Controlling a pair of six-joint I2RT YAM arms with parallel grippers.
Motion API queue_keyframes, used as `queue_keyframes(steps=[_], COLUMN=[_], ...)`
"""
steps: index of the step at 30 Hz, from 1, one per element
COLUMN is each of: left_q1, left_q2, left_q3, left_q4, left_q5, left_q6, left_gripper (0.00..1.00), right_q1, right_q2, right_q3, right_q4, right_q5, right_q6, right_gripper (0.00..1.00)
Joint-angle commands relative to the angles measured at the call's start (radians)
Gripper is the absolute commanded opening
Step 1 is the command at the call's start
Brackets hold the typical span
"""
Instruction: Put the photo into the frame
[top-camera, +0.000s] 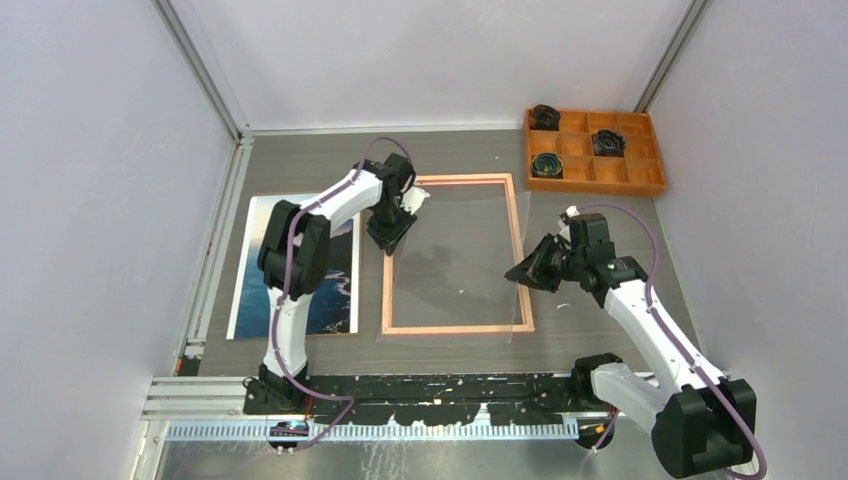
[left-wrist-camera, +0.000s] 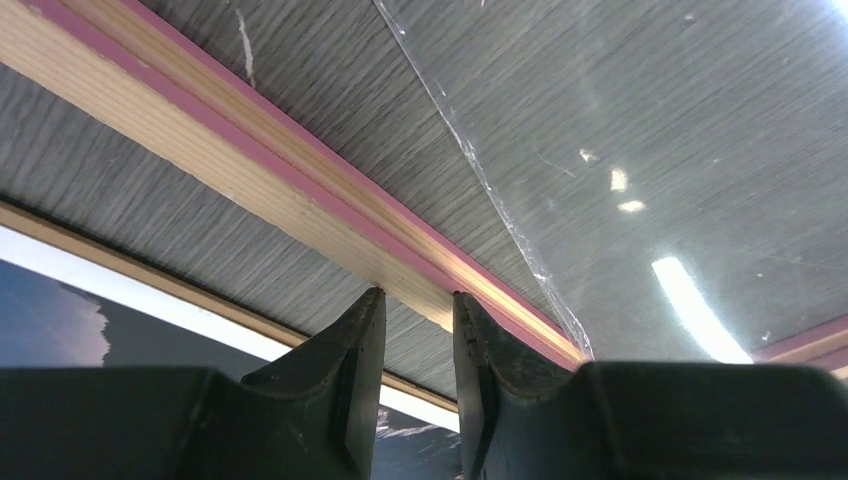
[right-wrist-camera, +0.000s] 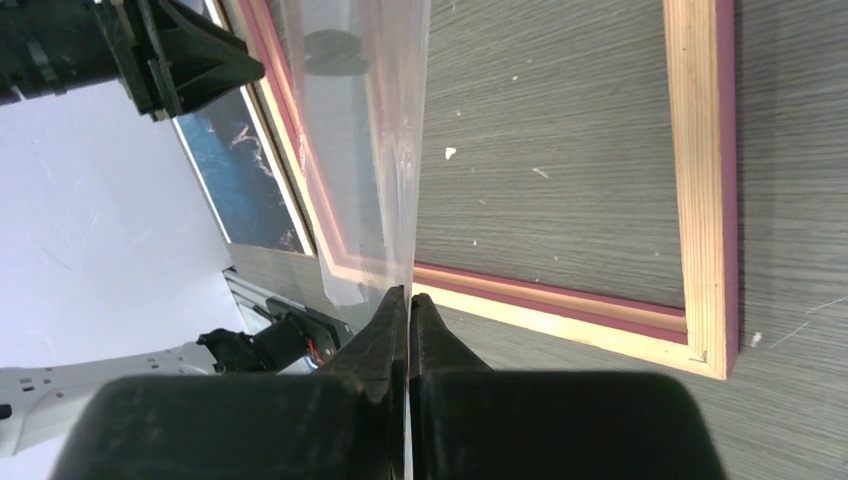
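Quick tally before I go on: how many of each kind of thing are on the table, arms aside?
photo: 1
frame: 1
clear sheet: 1
orange tray: 1
dark round items in the tray: 3
Total: 7

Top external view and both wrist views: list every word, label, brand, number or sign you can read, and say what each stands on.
None can be read. The photo shows only a seascape; the frame, the clear sheet and the orange tray bear no lettering that shows.
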Motion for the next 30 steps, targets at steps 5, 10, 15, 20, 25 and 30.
queue_keyframes(steps=[5, 10, 15, 20, 25, 30], left_q1=[0.007, 0.007, 0.032, 0.130, 0.255, 0.327], left_q2=[-0.017, -0.028, -0.117, -0.217, -0.274, -0.314], left_q3=[-0.060, -0.035, 0.030, 0.110, 0.117, 0.017], left_q4=[0.108, 0.080, -0.007, -0.070, -0.069, -0.023], left_q5=[-0.204, -0.177, -0.048, 0.037, 0.013, -0.064], left_q6=[0.127, 0.117, 0.093, 0.078, 0.042, 0.017], left_gripper=[0.30, 0.33, 0.53, 0.67, 0.69, 0.67], right_q1=[0.138, 0.234, 0.236, 0.237, 0.236, 0.236], right_q2=[-0.063, -0.009, 0.005, 0.062, 0.124, 0.167], right_q3=[-0.035, 0.010, 0.116, 0.241, 0.359, 0.453], right_q4=[0.148, 0.164, 0.121, 0.104, 0.113, 0.158], right_q5=[0.030, 0.099, 0.138, 0.088, 0.004, -0.091], right_q6=[0.126, 0.134, 0.078, 0.013, -0.055, -0.086], right_gripper=[0.01, 0.01, 0.01, 0.01, 0.01, 0.01])
